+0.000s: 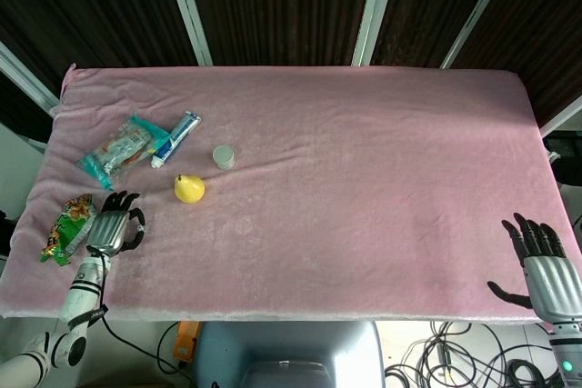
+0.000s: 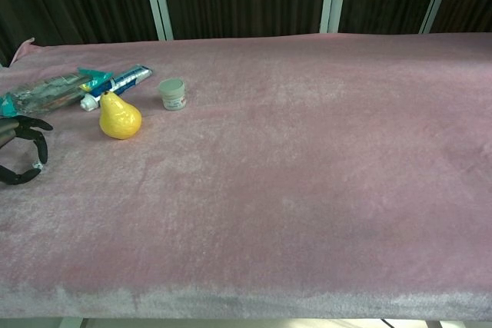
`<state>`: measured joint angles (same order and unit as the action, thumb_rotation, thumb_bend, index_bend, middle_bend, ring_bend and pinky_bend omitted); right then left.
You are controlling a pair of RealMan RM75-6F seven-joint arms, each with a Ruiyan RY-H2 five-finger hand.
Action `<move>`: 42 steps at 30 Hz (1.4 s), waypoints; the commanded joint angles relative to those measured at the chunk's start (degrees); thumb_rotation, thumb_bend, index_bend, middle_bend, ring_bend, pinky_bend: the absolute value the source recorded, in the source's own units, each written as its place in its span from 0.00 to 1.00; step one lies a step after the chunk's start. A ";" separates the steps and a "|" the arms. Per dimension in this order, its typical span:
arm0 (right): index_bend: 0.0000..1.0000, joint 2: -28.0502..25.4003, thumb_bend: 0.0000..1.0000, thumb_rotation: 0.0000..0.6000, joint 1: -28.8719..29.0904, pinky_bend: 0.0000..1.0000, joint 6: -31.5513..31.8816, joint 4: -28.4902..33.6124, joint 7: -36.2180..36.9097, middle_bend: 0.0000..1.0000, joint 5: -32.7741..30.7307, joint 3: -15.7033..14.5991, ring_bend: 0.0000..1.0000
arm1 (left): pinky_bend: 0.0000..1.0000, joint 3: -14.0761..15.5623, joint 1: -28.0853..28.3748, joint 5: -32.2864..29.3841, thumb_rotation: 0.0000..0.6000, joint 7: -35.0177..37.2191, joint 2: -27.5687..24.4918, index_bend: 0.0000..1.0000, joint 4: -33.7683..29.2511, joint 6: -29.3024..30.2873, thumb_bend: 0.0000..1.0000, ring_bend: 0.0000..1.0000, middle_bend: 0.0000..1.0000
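Down at the lower left of the head view, my left hand [image 1: 113, 230] hovers over the pink cloth [image 1: 364, 179], fingers curled, holding a small white cube; a green snack bag [image 1: 65, 230] lies just beside it. Up and right of it sit a pear [image 1: 188, 188], a small jar [image 1: 223, 156], a toothpaste tube [image 1: 176, 138] and a clear packet [image 1: 120, 150]. My right hand [image 1: 544, 270] hovers at the lower right corner, fingers spread, empty.
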<state>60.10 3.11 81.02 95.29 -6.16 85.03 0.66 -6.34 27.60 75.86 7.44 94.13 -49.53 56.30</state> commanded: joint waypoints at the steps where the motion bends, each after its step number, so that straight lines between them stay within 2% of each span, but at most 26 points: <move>1: 0.00 -0.01 0.28 1.00 0.07 0.00 -0.15 0.02 0.07 0.00 -0.04 0.00 0.00 | 0.00 -0.43 -0.62 1.12 1.00 -1.10 -2.25 0.61 -4.21 3.66 0.39 0.01 0.12; 6: 0.00 -0.24 0.28 1.00 0.11 0.00 -0.12 0.27 0.56 0.00 0.54 -0.19 0.00 | 0.00 -0.79 -0.82 5.05 1.00 -6.46 -8.23 0.61 -19.72 10.49 0.39 0.01 0.12; 9: 0.00 -0.28 0.28 1.00 0.16 0.00 -0.10 0.41 0.64 0.00 1.27 -0.49 0.00 | 0.00 -1.15 0.62 6.44 1.00 -13.09 -9.70 0.61 -28.13 11.07 0.39 0.01 0.12; 12: 0.00 -0.42 0.28 1.00 0.28 0.00 -0.28 0.56 0.94 0.00 1.88 -0.77 0.00 | 0.00 -2.06 2.74 5.93 1.00 -19.37 -8.82 0.59 -33.20 9.64 0.39 0.02 0.12; 15: 0.00 -0.55 0.28 1.00 0.44 0.00 -0.62 0.53 1.32 0.00 2.30 -1.03 0.00 | 0.00 -3.47 4.95 3.45 1.00 -23.20 -6.85 0.46 -35.09 7.12 0.38 0.00 0.10; 19: 0.00 -0.67 0.28 1.00 0.86 0.00 -1.78 0.42 1.45 0.00 2.80 -1.61 0.00 | 0.00 -5.71 6.93 -0.35 1.00 -24.80 -3.92 0.04 -33.82 5.52 0.37 0.00 0.02; 20: 0.00 -0.64 0.28 1.00 0.93 0.00 -1.99 0.40 1.36 0.00 2.81 -1.68 0.00 | 0.00 -6.03 7.18 -0.74 1.00 -24.58 -3.42 0.00 -33.50 5.53 0.37 0.00 0.01; 25: 0.00 -0.71 0.28 1.00 1.00 0.00 -2.13 0.41 1.32 0.00 2.52 -1.64 0.00 | 0.00 -5.56 7.20 -0.68 1.00 -24.53 -3.82 0.00 -33.96 6.30 0.36 0.00 0.00; 30: 0.00 -1.03 0.28 1.00 0.39 0.00 -0.43 0.68 1.73 0.00 2.88 -1.43 0.00 | 0.00 -2.74 4.49 1.04 1.00 -26.52 -9.37 0.00 -39.33 9.05 0.37 0.00 0.00; 34: 0.00 -1.36 0.28 1.00 -0.19 0.00 0.65 0.84 1.96 0.00 2.64 -1.27 0.00 | 0.00 3.50 -3.23 2.63 1.00 -28.07 -19.47 0.00 -45.76 15.37 0.37 0.00 0.00; 38: 0.00 -0.95 0.28 1.00 -0.39 0.00 0.96 0.86 0.98 0.00 1.89 -0.91 0.00 | 0.00 7.68 -11.75 5.45 1.00 -24.30 -21.99 0.00 -42.75 25.81 0.37 0.00 0.00; 40: 0.00 -0.54 0.28 1.00 -0.38 0.00 0.98 0.97 -0.19 0.00 1.99 -0.95 0.00 | 0.00 9.01 -14.71 7.32 1.00 -20.04 -21.64 0.00 -40.18 29.43 0.37 0.00 0.00; 42: 0.00 -0.23 0.28 1.00 -0.50 0.00 1.31 1.30 -1.20 0.00 2.26 -1.03 0.00 | 0.00 9.76 -15.97 8.18 1.00 -17.80 -21.78 0.00 -38.62 30.33 0.37 0.00 0.00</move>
<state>59.56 2.71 82.07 96.35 -6.71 87.10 -0.32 0.22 15.58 81.25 -14.81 73.53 -90.89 82.94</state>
